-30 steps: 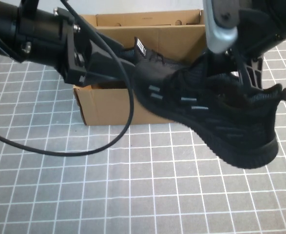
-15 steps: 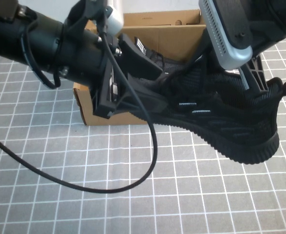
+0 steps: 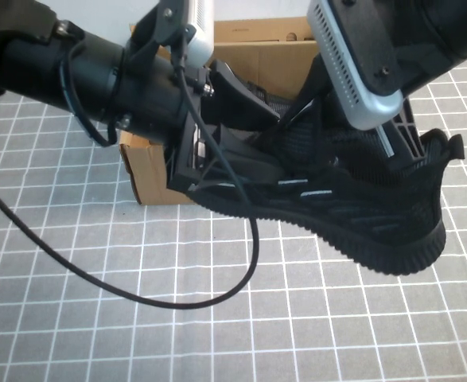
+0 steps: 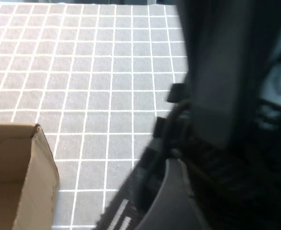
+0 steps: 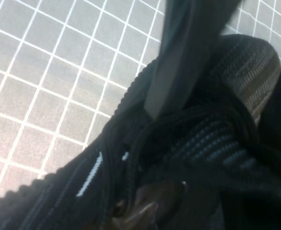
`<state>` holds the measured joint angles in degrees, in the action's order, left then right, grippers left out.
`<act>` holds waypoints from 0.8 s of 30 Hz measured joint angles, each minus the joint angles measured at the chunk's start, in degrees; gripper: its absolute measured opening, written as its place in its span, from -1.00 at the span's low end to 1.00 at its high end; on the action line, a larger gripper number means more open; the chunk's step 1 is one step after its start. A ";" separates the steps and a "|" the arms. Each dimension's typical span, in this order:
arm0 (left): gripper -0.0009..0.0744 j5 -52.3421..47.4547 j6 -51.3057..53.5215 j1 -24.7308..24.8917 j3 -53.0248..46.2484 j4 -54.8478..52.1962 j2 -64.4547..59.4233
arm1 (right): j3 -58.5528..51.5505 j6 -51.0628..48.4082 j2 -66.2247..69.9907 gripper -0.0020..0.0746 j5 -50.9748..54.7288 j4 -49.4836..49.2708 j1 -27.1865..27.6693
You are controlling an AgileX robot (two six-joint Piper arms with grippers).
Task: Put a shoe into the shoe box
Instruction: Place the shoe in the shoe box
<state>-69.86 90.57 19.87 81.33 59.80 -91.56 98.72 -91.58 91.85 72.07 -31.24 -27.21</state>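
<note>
A black knit shoe (image 3: 376,215) hangs tilted in front of the open cardboard shoe box (image 3: 148,171), toe towards the box and heel at the right. My left gripper (image 3: 233,163) is around the shoe's front part. My right gripper (image 3: 398,147) comes down from above and is shut on the shoe's tongue and laces. The shoe fills the right wrist view (image 5: 202,139) and the dark side of the left wrist view (image 4: 226,182). A corner of the box shows in the left wrist view (image 4: 16,177). Much of the box is hidden behind both arms.
A grey mat with a white grid (image 3: 138,334) covers the table. A black cable (image 3: 177,302) from the left arm loops over the mat in front of the box.
The left wrist has turned over and shifted right along the shoe. The shoe has sunk a little and levelled, with its toe lower in front of the box. The right arm leaned further in.
</note>
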 joint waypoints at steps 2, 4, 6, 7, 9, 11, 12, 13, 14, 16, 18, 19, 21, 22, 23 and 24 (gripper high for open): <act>0.28 0.00 0.19 0.00 0.00 0.28 -0.93 | 0.00 0.00 0.00 -0.95 0.00 0.00 -0.37; 0.28 0.00 0.24 0.21 0.00 0.50 -1.78 | 0.00 -0.13 0.00 -0.95 0.00 0.00 -0.40; 0.28 0.00 0.24 0.62 0.00 0.87 -2.44 | 0.00 -0.18 0.00 -0.95 0.00 0.48 -0.40; 0.28 0.11 0.24 1.06 0.00 0.87 -2.85 | 0.00 -0.18 0.00 -0.95 0.00 0.80 -0.40; 0.27 0.24 0.24 1.75 0.00 0.87 -3.21 | 0.00 -0.18 0.00 -0.95 0.07 1.01 -0.40; 0.22 0.24 0.24 2.63 0.00 0.67 -3.74 | 0.00 -0.18 0.00 -0.95 0.45 1.25 -0.40; 0.18 0.24 0.24 2.90 0.00 0.64 -3.98 | 0.00 -0.18 0.00 -0.95 0.73 1.38 -0.40; 0.10 0.24 0.13 3.00 0.00 0.53 -4.08 | 0.00 -0.18 0.00 -0.95 0.86 1.50 -0.40; 0.00 0.24 0.13 3.13 0.00 0.53 -4.21 | 0.00 -0.18 0.00 -0.95 1.00 1.50 -0.40; -0.24 0.33 0.13 3.22 0.14 0.53 -4.44 | 0.00 -0.18 0.00 -0.95 1.00 1.50 -0.40; -0.57 0.56 0.13 3.22 0.24 0.53 -4.52 | 0.00 0.71 0.00 -0.95 1.12 1.50 -0.40; -0.69 0.56 0.13 3.22 0.18 0.64 -4.57 | 0.00 1.74 0.00 -0.95 1.23 1.50 -0.40; -0.79 0.56 0.25 3.22 0.27 0.72 -4.66 | 0.00 4.74 0.00 -0.94 1.37 1.50 -0.40; -0.81 0.56 0.25 3.22 0.27 0.72 -4.66 | 0.00 6.86 0.00 -0.93 1.41 1.50 -0.40; -0.82 0.56 0.25 3.25 0.27 0.72 -4.66 | 0.00 9.17 0.00 -0.89 1.41 1.62 -0.40; -0.83 0.56 0.25 3.35 0.27 0.52 -4.66 | 0.00 11.59 0.00 -0.84 1.41 1.77 -0.40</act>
<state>-69.30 90.81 23.22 81.59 60.32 -96.22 98.72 -79.99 91.85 73.49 -29.47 -27.61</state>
